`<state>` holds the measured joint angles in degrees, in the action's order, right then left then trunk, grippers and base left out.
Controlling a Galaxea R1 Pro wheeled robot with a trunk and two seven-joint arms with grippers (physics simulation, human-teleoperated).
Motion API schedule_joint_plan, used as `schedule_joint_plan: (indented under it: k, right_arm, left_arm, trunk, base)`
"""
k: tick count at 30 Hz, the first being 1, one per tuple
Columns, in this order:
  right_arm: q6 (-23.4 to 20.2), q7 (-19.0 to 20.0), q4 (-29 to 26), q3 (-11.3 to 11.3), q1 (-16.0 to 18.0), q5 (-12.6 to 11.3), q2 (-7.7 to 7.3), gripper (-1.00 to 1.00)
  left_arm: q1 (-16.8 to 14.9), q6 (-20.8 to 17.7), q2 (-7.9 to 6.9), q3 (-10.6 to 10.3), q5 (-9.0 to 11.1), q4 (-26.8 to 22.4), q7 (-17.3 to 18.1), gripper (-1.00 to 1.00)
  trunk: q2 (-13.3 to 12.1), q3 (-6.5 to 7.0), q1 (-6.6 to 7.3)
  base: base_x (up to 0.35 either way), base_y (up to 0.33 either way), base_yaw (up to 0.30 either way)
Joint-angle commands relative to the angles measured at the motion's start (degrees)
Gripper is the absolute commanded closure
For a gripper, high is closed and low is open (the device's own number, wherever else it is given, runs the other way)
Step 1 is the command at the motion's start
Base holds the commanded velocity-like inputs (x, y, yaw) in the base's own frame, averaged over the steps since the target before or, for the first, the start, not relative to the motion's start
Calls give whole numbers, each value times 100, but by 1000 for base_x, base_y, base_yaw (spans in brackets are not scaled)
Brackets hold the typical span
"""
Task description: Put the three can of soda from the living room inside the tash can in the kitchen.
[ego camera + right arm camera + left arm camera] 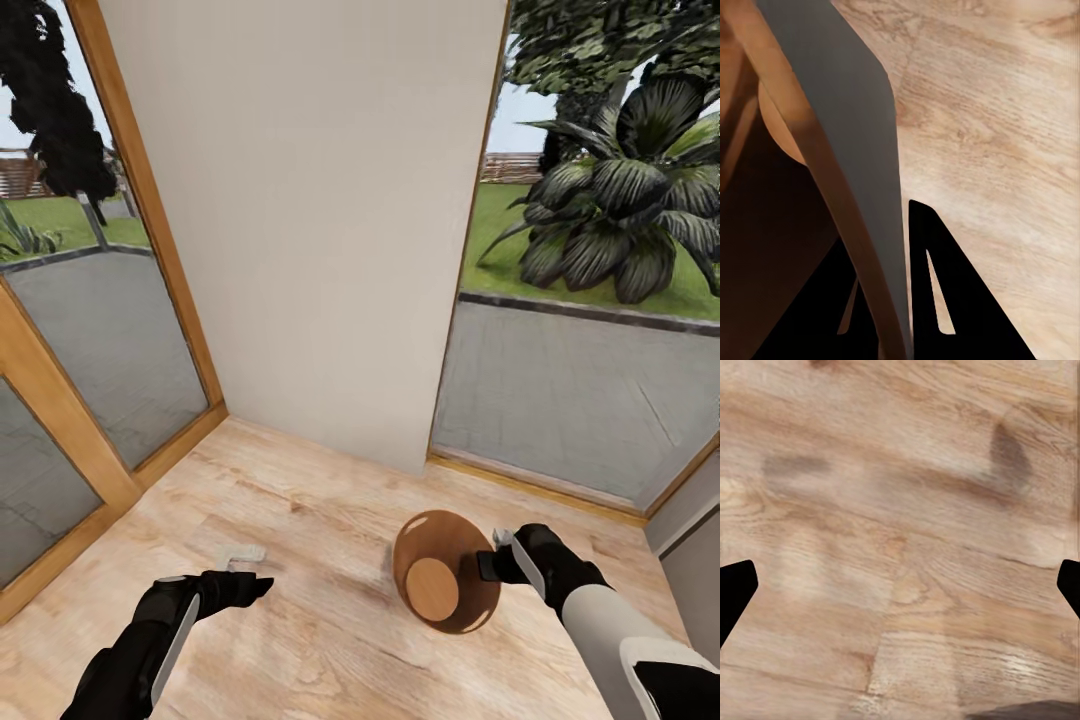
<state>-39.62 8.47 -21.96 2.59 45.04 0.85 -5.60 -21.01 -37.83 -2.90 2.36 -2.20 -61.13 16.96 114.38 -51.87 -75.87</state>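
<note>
From the head cam I'm looking down at a corner of the living room: wood-framed glass doors (90,330) on the far left with lawn and paving outside, then a plain off-white wall panel (320,220) in the middle, and another big glass pane (590,400) on the right with a leafy dark plant (625,215) out in the garden. The warm wood-plank floor (300,560) runs under everything. My left gripper (262,585) hangs low over the planks near the left side, holding nothing; in its wrist cam I just see the two dark fingertips (735,592) at opposite edges of the frame with bare floor between them, so they're spread wide apart. There's a small pale piece at its far edge, part of the gripper itself. Moving right, the tash can (445,585) is up off the floor, tipped so I'm staring into its glossy brown inside and round bottom. My right gripper (497,560) has it by the rim on the bin's right side; the right wrist cam shows the grey outer wall (862,150) and the wood-toned lining running straight down between the two black fingers (945,300), one inside and one outside, pinching the wall.
</note>
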Motion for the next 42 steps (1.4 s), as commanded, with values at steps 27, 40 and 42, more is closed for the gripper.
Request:
schedule_joint_plan:
  k: [27,40,42]
  right_arm:
    - [-66,1129,-106,-1140,-13,-69,250,100]
    - [-458,1210,-327,-1357,-6,-61,253,100]
    - [-465,1247,-340,-1360,-5,-57,241,100]
  left_arm:
    - [61,726,-38,415,25,-11,106,-100]
    - [62,1456,-69,852,-39,225,138,-100]
    - [62,1468,-114,853,-34,235,139,-100]
  trunk:
    - [-1084,742,594]
    - [-1606,1099,879]
    - [-1686,1154,923]
  base:
    - [0,0,0]
    - [0,0,0]
    - [0,0,0]
